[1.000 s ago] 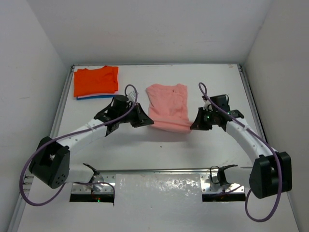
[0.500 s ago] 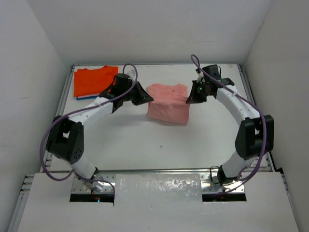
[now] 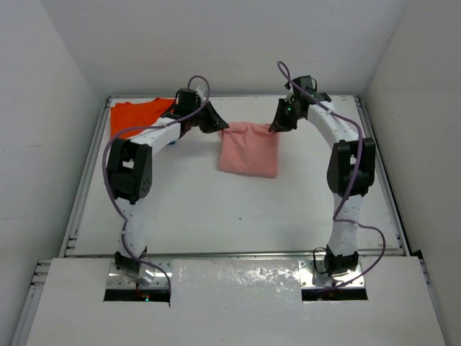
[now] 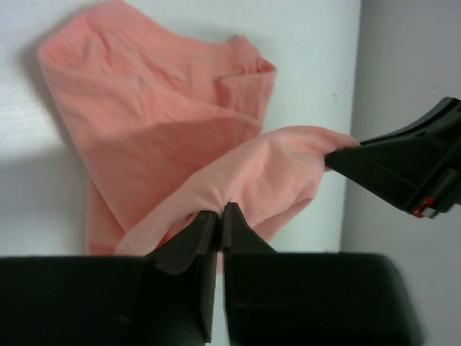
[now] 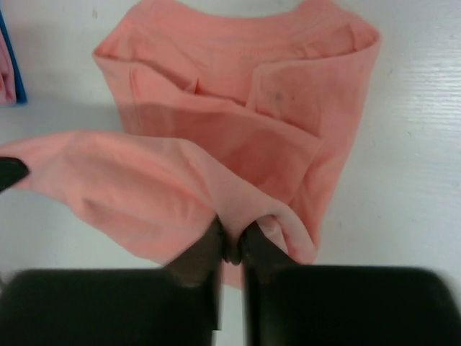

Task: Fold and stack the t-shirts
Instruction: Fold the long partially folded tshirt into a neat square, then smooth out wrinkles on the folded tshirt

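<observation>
Jaws on both arms are clenched on the same pink t-shirt (image 3: 248, 150). Those of the left arm (image 3: 160, 132) pinch its far-left corner and those of the right arm (image 3: 338, 133) pinch its far-right corner. Nearest the camera, the two arm bases sit at the near edge of the white bench (image 3: 216, 216). Each arm reaches up and away over a bare stretch of the surface. Past the middle of the bench lies the pink t-shirt, doubled over into a rough rectangle, its near edge flat on the bench. In the left wrist view the shut jaws grip a raised fold of pink cloth (image 4: 266, 173). That fold runs taut across to the black fingertip (image 4: 392, 162) of the other arm, with the rest of the shirt spread flat on the bench below. The right wrist view shows the mirror of this: shut jaws pinch the lifted pink edge (image 5: 137, 187), and the lower layer with its neckline lies beyond. A thin blue t-shirt (image 5: 17, 76) shows as an edge at the left border. Farthest back, in the far-left corner, the orange t-shirt (image 3: 133, 115) lies flat, partly covered by the left arm.
</observation>
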### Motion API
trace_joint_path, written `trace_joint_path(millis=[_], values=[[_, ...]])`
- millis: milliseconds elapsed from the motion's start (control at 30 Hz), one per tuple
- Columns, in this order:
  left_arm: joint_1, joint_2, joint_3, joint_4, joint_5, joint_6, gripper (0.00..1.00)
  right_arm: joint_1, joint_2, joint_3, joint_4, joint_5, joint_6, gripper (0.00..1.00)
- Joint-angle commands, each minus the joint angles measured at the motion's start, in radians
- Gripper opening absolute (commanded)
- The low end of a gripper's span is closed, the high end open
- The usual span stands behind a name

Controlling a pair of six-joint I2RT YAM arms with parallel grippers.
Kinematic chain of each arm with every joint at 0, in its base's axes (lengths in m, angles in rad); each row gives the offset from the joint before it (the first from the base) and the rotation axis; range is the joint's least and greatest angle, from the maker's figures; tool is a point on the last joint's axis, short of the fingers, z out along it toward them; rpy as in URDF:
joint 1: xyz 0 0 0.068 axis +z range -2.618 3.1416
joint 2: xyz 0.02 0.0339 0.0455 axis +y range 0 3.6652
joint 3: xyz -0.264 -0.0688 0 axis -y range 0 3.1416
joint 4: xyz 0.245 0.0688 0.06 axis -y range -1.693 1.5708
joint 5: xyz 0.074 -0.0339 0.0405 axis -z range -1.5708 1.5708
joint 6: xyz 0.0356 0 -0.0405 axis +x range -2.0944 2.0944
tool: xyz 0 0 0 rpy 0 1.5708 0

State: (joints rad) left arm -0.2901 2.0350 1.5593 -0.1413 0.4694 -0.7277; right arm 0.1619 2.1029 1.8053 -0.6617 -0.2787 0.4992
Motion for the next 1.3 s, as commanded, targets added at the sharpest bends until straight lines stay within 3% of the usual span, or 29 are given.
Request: trace_joint_path(millis=[0,33,67,133,167,200,233,300,433,567,800,1267], values=[[0.019,0.114,0.152,-0.026,0.02,0.056,0.12,-0.016,0.077,0.11,0.011,-0.03,0.041,0.23],[0.019,0.143,0.183,-0.04,0.02,0.066,0.14,-0.018,0.112,0.138,0.023,-0.033,0.044,0.39],[0.02,0.186,0.233,-0.061,0.005,0.071,0.16,-0.021,0.126,0.15,0.028,-0.022,0.048,0.41],[0.032,0.223,0.274,-0.061,0.002,0.083,0.28,-0.039,0.156,0.178,0.059,-0.028,0.065,0.45],[0.04,0.259,0.297,-0.073,-0.002,0.088,0.38,-0.045,0.166,0.187,0.062,-0.033,0.073,0.46],[0.051,0.275,0.333,-0.076,0.0,0.091,0.56,-0.053,0.177,0.198,0.06,-0.039,0.087,0.46],[0.072,0.284,0.343,-0.075,0.003,0.093,0.64,-0.061,0.18,0.201,0.066,-0.043,0.088,0.46],[0.092,0.294,0.357,-0.072,0.005,0.106,0.69,-0.073,0.161,0.18,0.086,-0.051,0.072,0.47],[0.12,0.286,0.386,-0.106,0.002,0.171,0.69,-0.074,0.105,0.065,0.204,-0.143,0.022,0.45],[0.117,0.271,0.357,-0.046,0.122,0.185,0.63,-0.073,0.098,0.003,0.302,-0.258,0.048,0.36],[0.085,0.286,0.335,0.055,0.216,0.172,0.63,-0.079,0.078,-0.077,0.359,-0.177,0.033,0.49],[0.031,0.34,0.38,0.095,0.252,0.148,0.61,-0.11,0.193,0.012,0.327,-0.175,-0.001,0.49]])
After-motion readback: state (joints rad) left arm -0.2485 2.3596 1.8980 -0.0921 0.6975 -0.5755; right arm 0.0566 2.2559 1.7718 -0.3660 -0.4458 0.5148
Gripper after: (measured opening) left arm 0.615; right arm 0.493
